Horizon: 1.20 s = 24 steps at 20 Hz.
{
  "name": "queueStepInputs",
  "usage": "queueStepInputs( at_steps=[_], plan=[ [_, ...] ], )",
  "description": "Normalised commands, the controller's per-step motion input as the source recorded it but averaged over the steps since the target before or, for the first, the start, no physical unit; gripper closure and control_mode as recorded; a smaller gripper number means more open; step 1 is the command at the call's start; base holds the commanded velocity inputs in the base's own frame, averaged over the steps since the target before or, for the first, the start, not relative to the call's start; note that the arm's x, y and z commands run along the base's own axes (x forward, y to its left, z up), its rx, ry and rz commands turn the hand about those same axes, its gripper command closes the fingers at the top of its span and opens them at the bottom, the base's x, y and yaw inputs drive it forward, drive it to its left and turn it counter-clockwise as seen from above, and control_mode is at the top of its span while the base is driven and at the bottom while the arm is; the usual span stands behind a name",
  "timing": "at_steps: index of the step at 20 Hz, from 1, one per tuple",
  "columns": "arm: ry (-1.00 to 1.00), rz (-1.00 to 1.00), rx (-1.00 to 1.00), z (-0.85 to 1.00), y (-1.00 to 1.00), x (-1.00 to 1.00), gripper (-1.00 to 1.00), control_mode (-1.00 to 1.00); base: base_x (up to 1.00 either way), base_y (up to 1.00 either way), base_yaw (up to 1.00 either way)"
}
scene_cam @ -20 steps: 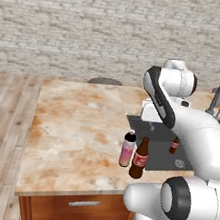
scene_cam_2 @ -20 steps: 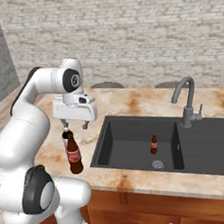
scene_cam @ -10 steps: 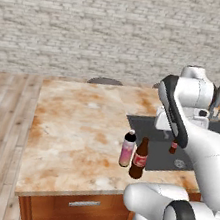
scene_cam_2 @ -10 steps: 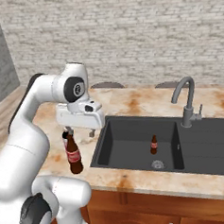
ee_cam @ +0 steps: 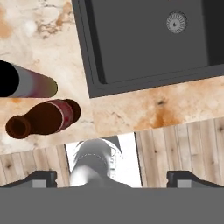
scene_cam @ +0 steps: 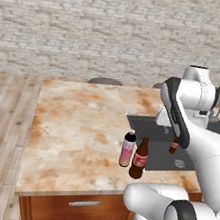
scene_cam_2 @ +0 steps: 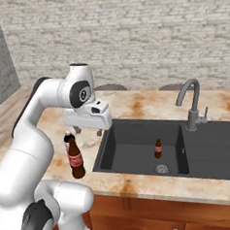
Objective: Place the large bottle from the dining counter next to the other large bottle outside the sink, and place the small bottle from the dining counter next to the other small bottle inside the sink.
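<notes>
The large bottle (scene_cam: 139, 159) stands paired beside the other large bottle (scene_cam: 127, 148), at the sink's (scene_cam_2: 137, 130) nine o'clock — hand (ee_cam: 111, 177) wide open, empty.

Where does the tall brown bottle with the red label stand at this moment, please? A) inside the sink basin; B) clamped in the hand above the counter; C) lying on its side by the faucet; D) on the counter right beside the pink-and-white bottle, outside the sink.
D: the tall brown bottle stands upright on the counter next to the pink-and-white bottle, outside the sink, with the hand open above it.
</notes>
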Motion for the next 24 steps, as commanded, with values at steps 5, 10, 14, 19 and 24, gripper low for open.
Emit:
queueStepInputs(
  at_steps=[5, 10, 14, 19, 24],
  plan=[
    [-0.11, 0.02, 0.0, 0.12, -0.2, 0.0, -1.0, -1.0, 0.0, 0.0, 0.0],
    [-0.17, 0.04, 0.0, 0.05, -0.22, 0.0, -1.0, -1.0, 0.0, 0.0, 0.0],
    [-0.15, 0.04, 0.0, 0.0, -0.16, 0.0, -1.0, -1.0, 0.0, 0.0, 0.0],
    [-0.07, 0.02, 0.0, 0.0, -0.03, -0.03, -1.0, -1.0, 0.0, 0.0, 0.0],
    [0.0, 0.0, 0.0, 0.0, 0.0, 0.0, -1.0, -1.0, 0.0, 0.0, 0.0]
  ],
)
